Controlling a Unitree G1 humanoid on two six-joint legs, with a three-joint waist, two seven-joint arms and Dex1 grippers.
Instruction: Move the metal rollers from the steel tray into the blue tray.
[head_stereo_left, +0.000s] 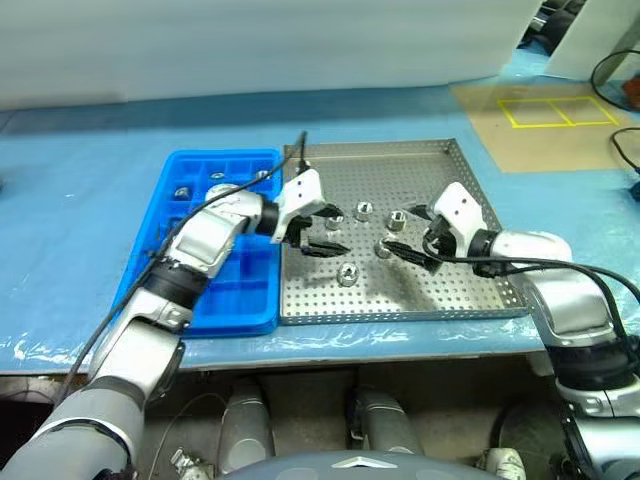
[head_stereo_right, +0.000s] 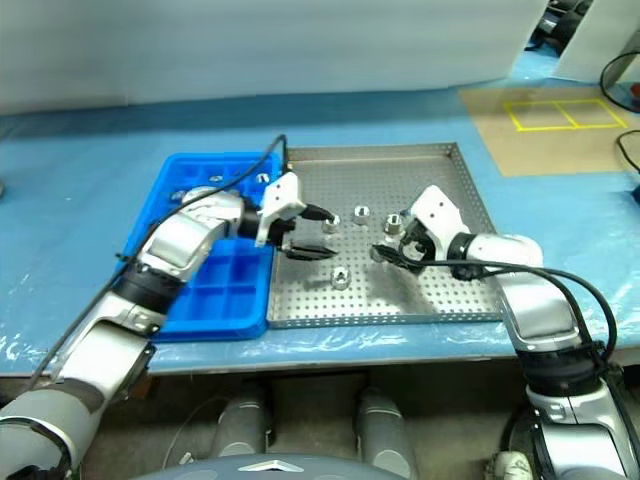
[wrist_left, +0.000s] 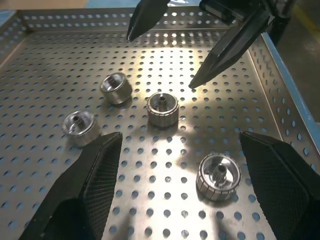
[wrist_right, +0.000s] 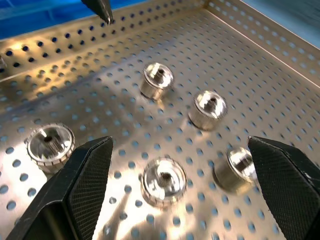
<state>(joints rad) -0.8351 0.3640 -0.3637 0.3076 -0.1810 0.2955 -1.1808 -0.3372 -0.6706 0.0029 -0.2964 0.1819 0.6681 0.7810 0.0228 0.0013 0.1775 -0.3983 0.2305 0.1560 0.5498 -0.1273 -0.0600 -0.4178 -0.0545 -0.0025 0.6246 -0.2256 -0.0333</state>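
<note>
The steel tray (head_stereo_left: 440, 180) sits mid-table with several metal rollers (head_stereo_left: 364, 211) loose on its perforated floor. The blue tray (head_stereo_left: 230, 290) lies against its left side and holds a few rollers (head_stereo_left: 183, 192) in its far compartments. My left gripper (head_stereo_left: 335, 232) hovers over the steel tray's left part, pointing right, open and empty; a roller (wrist_left: 218, 176) lies between its fingers (wrist_left: 95, 185) in the left wrist view. My right gripper (head_stereo_left: 400, 232) faces it from the right, open and empty, with rollers (wrist_right: 163, 181) below its fingers (wrist_right: 285, 185).
Both trays rest on a table covered in blue sheeting (head_stereo_left: 80, 220), whose front edge is close to me. A yellow taped square (head_stereo_left: 555, 110) marks a brown board at the back right. Dark cables (head_stereo_left: 615, 70) lie at the far right.
</note>
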